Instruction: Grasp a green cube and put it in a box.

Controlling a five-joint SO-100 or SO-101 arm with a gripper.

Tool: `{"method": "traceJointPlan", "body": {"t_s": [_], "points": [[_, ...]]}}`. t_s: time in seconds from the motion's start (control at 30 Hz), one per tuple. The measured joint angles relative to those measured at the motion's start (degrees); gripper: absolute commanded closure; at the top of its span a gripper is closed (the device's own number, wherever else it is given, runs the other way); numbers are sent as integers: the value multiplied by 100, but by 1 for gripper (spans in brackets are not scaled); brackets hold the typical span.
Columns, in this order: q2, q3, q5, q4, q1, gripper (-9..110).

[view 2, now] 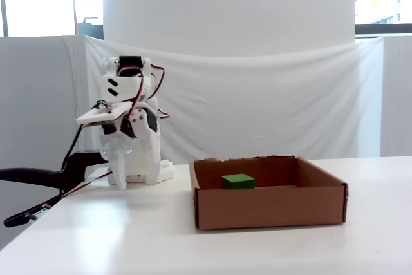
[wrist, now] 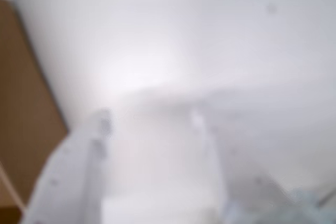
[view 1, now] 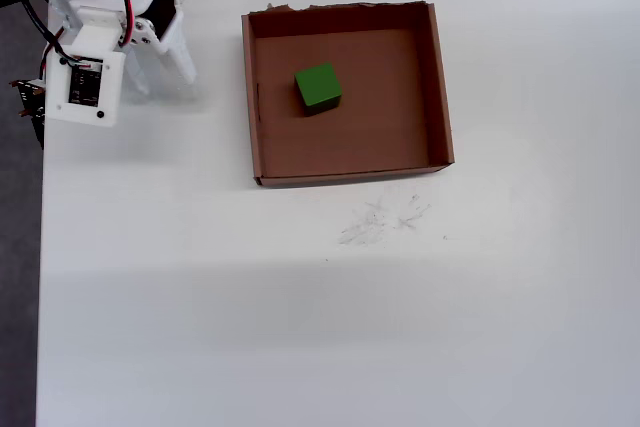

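Observation:
The green cube (view 1: pixel 318 88) lies inside the brown cardboard box (view 1: pixel 250 107), in its upper middle in the overhead view. In the fixed view the cube (view 2: pixel 238 181) shows just above the box's front wall (view 2: pixel 270 207). My gripper (view 1: pixel 163 80) hangs tips-down over the white table, left of the box and apart from it. It is open, and the blurred wrist view shows its two white fingers spread with only bare table between them (wrist: pixel 150 118). A blurred brown shape (wrist: pixel 21 103) that looks like the box fills that view's left edge.
The arm's white base and its cables (view 1: pixel 85 77) stand at the table's far left edge. The table edge runs down the left side (view 1: pixel 40 247) in the overhead view. Faint pencil scribbles (view 1: pixel 385 219) mark the table below the box.

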State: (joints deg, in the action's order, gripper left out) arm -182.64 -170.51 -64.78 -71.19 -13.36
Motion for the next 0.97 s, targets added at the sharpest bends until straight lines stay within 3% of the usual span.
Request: {"method": "traceJointPlan", "body": {"t_s": [0.97], "points": [[0, 0, 70, 0, 0, 80]]}}
